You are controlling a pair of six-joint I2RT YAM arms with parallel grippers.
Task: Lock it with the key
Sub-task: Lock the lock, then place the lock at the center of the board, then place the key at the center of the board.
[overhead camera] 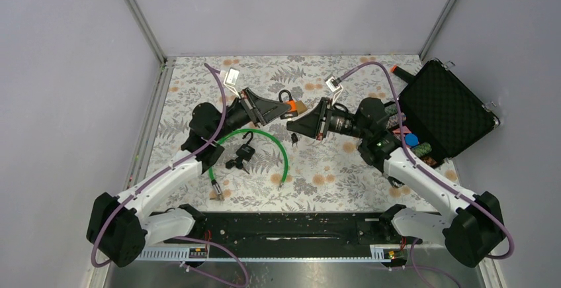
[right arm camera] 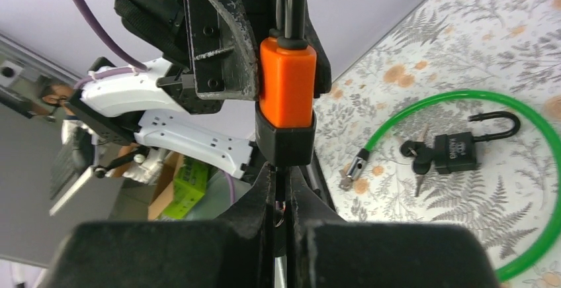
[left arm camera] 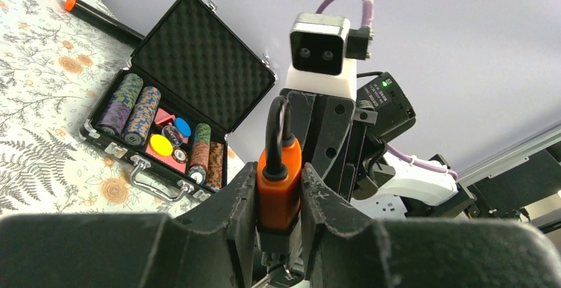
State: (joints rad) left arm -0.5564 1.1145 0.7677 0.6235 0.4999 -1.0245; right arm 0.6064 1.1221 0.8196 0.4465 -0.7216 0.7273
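Left gripper point(left arm camera: 278, 195) clamped on orange padlock point(right arm camera: 286, 79), flat sides. Right gripper point(right arm camera: 282, 192) pinched shut below keyway, probably on key, which is hidden. Padlock rigid, dense; plastic jacket likely slick, so hold body, not shackle.

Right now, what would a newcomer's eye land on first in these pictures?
The orange padlock held in mid-air over the table's middle: the left hand clamps its body and the right hand pinches the key at its underside. Then the green cable curving round a black padlock on the left, and the open chip case on the right.
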